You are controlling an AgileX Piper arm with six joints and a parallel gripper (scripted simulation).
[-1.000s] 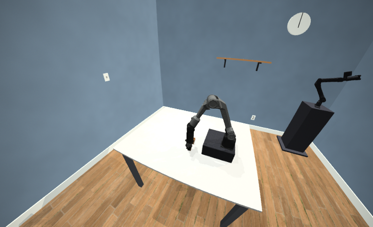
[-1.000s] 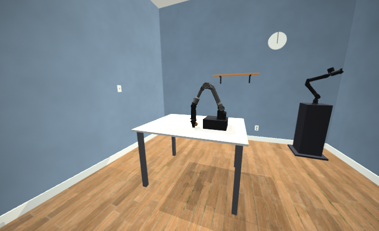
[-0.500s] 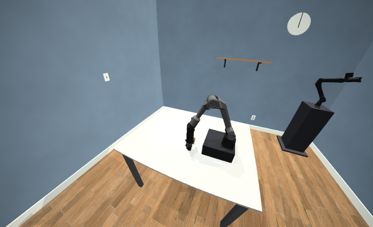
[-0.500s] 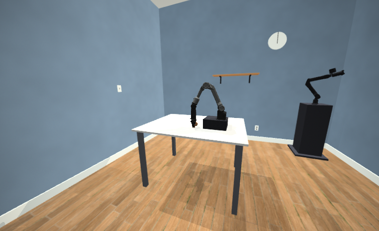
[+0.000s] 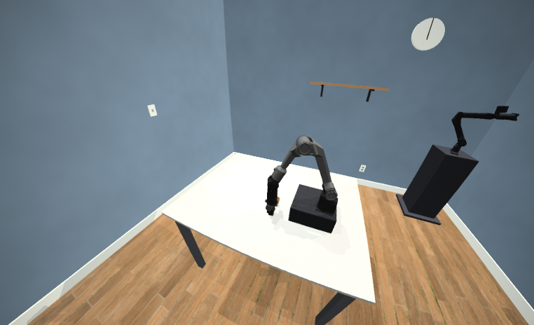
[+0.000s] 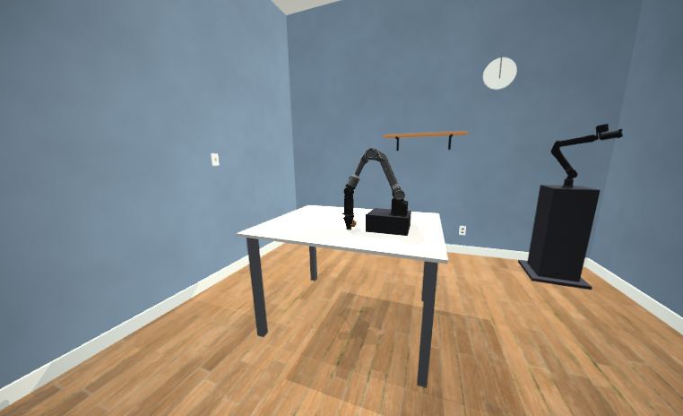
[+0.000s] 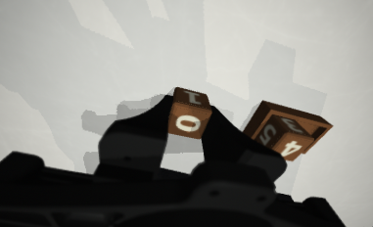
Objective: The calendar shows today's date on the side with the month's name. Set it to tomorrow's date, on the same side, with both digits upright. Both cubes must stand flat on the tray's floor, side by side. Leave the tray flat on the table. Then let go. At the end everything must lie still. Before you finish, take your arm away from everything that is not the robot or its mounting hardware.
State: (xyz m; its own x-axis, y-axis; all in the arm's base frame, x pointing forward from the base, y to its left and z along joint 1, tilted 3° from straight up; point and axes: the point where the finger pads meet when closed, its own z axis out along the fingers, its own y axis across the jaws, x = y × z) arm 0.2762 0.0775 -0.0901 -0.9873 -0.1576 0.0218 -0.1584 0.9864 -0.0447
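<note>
In the wrist view my gripper (image 7: 187,110) is shut on a brown wooden cube (image 7: 190,113). The cube shows a white 0 toward the camera and a 1 on the face beyond it. To its right lies the brown tray with the second cube (image 7: 280,137) in it; that cube shows a 4, a 5 and one more digit that I cannot read. The held cube is apart from the tray, over the white table. In the top and exterior views the gripper (image 5: 270,209) (image 6: 350,224) points down close to the table, left of the arm's black base (image 5: 313,207), with a bit of brown beside it.
The arm's black base block (image 6: 388,221) stands on the table right of the gripper. A black pedestal with a camera arm (image 5: 439,183) stands on the floor to the right of the table. A shelf (image 5: 348,86) and a clock (image 5: 427,33) hang on the wall.
</note>
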